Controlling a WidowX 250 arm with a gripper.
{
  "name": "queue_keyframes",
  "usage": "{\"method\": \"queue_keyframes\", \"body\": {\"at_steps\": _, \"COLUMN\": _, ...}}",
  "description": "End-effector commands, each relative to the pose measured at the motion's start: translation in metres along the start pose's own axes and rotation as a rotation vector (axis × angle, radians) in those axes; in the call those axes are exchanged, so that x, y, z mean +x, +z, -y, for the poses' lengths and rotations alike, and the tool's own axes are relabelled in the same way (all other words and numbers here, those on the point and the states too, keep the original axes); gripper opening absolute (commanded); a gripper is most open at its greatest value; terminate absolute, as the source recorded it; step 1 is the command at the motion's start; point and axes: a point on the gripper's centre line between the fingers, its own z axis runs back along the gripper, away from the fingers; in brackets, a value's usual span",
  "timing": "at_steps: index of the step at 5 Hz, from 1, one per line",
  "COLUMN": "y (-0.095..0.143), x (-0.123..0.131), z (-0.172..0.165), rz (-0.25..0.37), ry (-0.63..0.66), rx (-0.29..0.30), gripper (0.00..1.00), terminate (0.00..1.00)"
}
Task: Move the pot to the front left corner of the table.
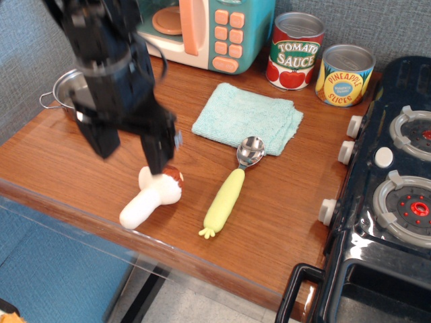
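The tool point(128, 147) is hanging above the front left part of the surface point(283, 208), its 2 black fingers point(156, 149) spread wide w/ nothing between them. The arm above it is showing motion blur. 1 finger tip is sitting right over the brown-capped end of a white toy mushroom point(151, 198), which is lying on its side near the front edge; can't tell if they're touching.

The pot point(67, 94) is sitting at the back left corner of the surface, mostly hidden behind the arm, w/ 1 wire loop handle sticking out toward the left edge. It's well apart from the tool's fingertips.

A spoon w/ a yellow-green handle point(229, 195) is lying near the front edge, beside the mushroom, its shiny bowl pointing toward the back and touching the edge of a folded light blue cloth point(246, 118) in the middle of the surface. At the back edge a teal toy microwave point(215, 30) is standing, & to its right 2 tins: tomato sauce point(294, 52) and pineapple slices point(345, 75), just beside each other. A black toy stove point(390, 188) is taking up the right edge.
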Motion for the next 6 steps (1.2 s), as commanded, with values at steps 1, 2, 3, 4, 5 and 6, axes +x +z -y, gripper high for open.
{"method": "queue_keyframes", "body": {"at_steps": 1, "y": -0.004, "x": 0.089, "z": -0.053, "rz": 0.053, "ry": 0.132, "rx": 0.001, "gripper": 1.0, "terminate": 0.0}}
{"method": "queue_keyframes", "body": {"at_steps": 2, "y": -0.023, "x": 0.124, "z": -0.076, "rz": 0.035, "ry": 0.174, "rx": 0.038, "gripper": 1.0, "terminate": 0.0}}
{"method": "queue_keyframes", "body": {"at_steps": 3, "y": -0.046, "x": 0.135, "z": -0.103, "rz": -0.019, "ry": 0.225, "rx": 0.09, "gripper": 1.0, "terminate": 0.0}}
{"method": "queue_keyframes", "body": {"at_steps": 4, "y": -0.066, "x": 0.138, "z": -0.121, "rz": -0.07, "ry": 0.253, "rx": 0.117, "gripper": 1.0, "terminate": 0.0}}
{"method": "queue_keyframes", "body": {"at_steps": 5, "y": -0.078, "x": 0.137, "z": -0.124, "rz": -0.099, "ry": 0.251, "rx": 0.112, "gripper": 1.0, "terminate": 0.0}}
{"method": "queue_keyframes", "body": {"at_steps": 6, "y": -0.077, "x": 0.136, "z": -0.123, "rz": -0.094, "ry": 0.235, "rx": 0.103, "gripper": 0.0, "terminate": 0.0}}
